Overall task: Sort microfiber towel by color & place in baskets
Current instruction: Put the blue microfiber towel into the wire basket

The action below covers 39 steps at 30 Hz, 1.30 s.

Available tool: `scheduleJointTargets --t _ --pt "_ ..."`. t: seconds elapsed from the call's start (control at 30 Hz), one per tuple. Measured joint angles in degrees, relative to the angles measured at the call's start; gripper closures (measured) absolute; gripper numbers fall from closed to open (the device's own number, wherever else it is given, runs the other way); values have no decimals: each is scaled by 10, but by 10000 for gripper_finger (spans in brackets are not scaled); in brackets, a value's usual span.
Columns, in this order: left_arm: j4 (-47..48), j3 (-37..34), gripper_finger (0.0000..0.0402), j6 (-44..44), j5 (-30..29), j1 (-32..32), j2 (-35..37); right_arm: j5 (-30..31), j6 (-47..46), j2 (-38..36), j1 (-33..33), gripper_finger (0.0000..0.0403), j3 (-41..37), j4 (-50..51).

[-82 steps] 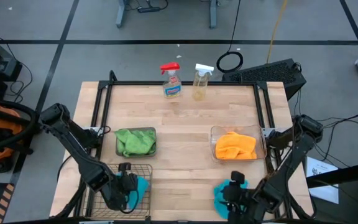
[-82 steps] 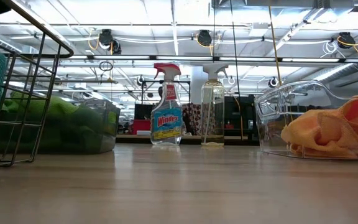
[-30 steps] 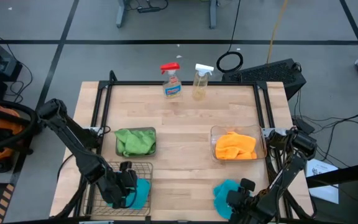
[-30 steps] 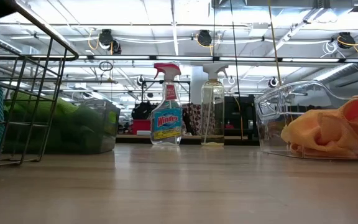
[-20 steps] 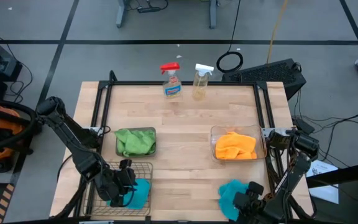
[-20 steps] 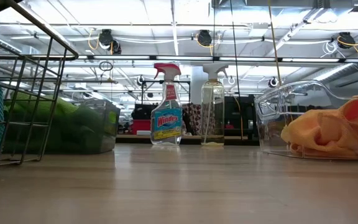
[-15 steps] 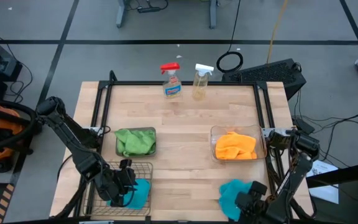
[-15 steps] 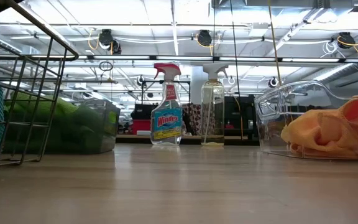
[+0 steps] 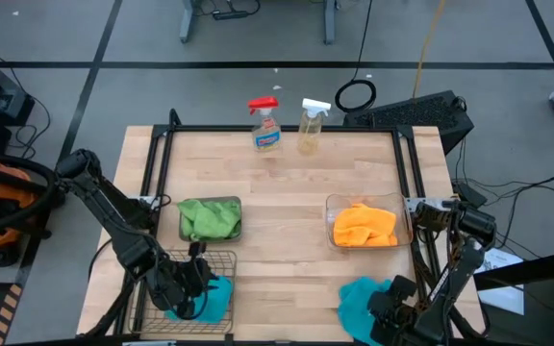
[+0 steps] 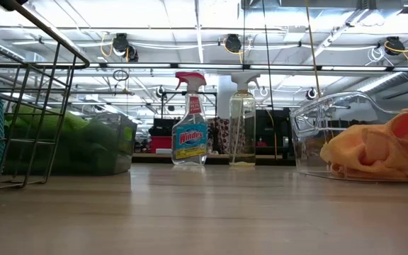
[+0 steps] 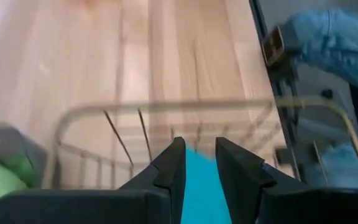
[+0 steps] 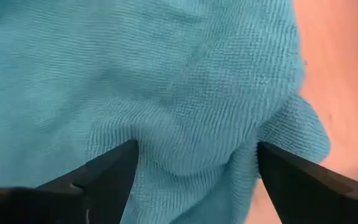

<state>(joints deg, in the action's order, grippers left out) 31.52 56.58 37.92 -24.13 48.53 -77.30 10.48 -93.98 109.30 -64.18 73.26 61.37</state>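
Right gripper (image 12: 194, 163), jaws spread, is hovering over the teal towel (image 9: 359, 300) at five o'clock; next, clamp it. Left gripper (image 11: 196, 163) is pinching another teal towel (image 9: 217, 298) inside the wire basket (image 9: 221, 258).

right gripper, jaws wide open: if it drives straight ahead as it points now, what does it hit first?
Most likely the teal towel on the table. In the right wrist view it fills the space ahead of the right gripper, between the open jaws. How near it is cannot be judged.
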Motion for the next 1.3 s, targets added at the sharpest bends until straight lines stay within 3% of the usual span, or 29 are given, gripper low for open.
scheduleJointTargets --t 0.13,0.27,0.77,1.03,1.3 --pt "-44 0 309 -46 -30 -10 0 0 -1 0 6 88 -45 -57" --pt "-95 0 309 -112 -49 -20 0 6 -23 -4 12 124 -74 -89" --pt "-190 1 309 -222 -58 -60 -33 81 -60 0 15 385 -81 -115" --pt "-213 1 309 -224 -58 -76 -66 152 -71 2 17 390 -82 -132" --pt "-286 1 309 -252 -61 -98 -69 266 -41 2 28 398 -57 -128"
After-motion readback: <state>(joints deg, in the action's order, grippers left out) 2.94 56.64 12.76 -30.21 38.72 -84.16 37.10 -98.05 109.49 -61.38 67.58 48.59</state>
